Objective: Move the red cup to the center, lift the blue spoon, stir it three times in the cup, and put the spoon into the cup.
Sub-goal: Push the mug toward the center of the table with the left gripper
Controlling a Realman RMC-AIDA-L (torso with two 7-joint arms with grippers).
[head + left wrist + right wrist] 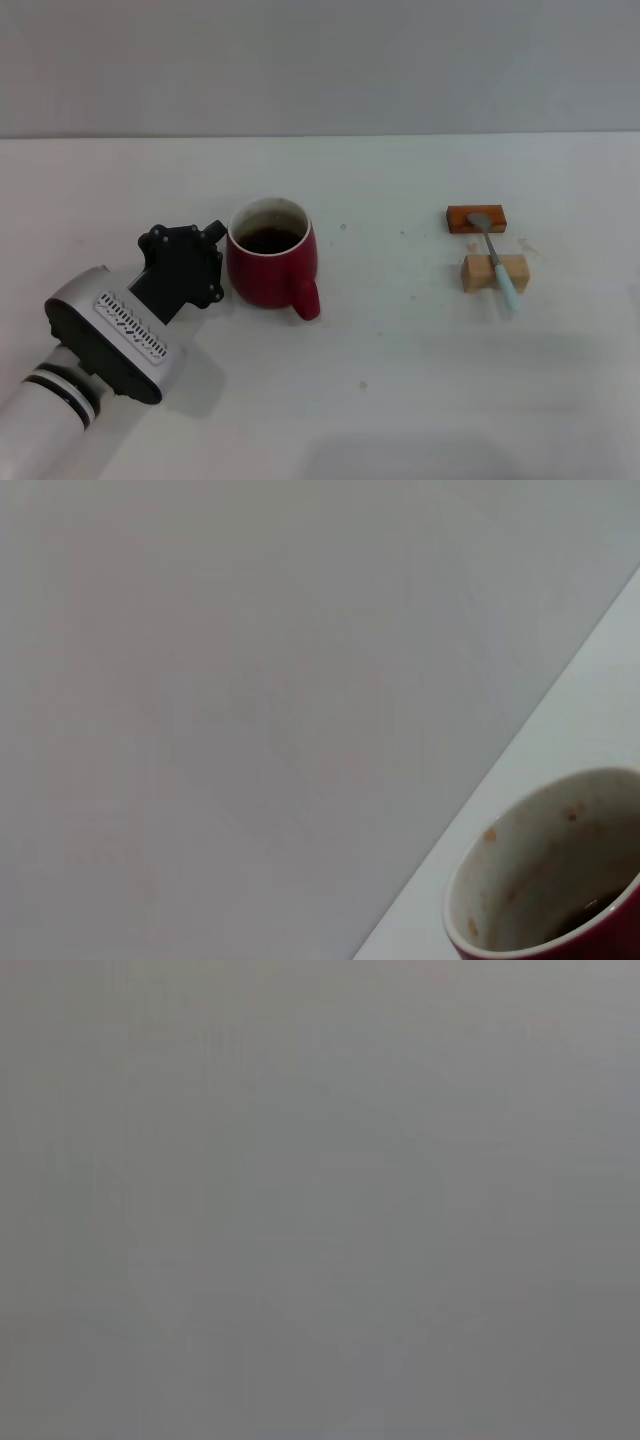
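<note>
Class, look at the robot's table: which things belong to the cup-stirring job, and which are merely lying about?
Job: red cup with dark liquid; blue spoon; left gripper beside the cup.

Lying about: orange block and tan block, both under the spoon; white table.

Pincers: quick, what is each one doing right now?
Left pincer: beside the red cup; closed.
Right pincer: not in view.

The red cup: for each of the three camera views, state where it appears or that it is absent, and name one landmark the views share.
Head view: the red cup stands left of centre, beside the left gripper.
Left wrist view: its stained white inside and part of its red outside show in the corner.
Right wrist view: not in it.
Shared landmark: the grey wall.
</note>
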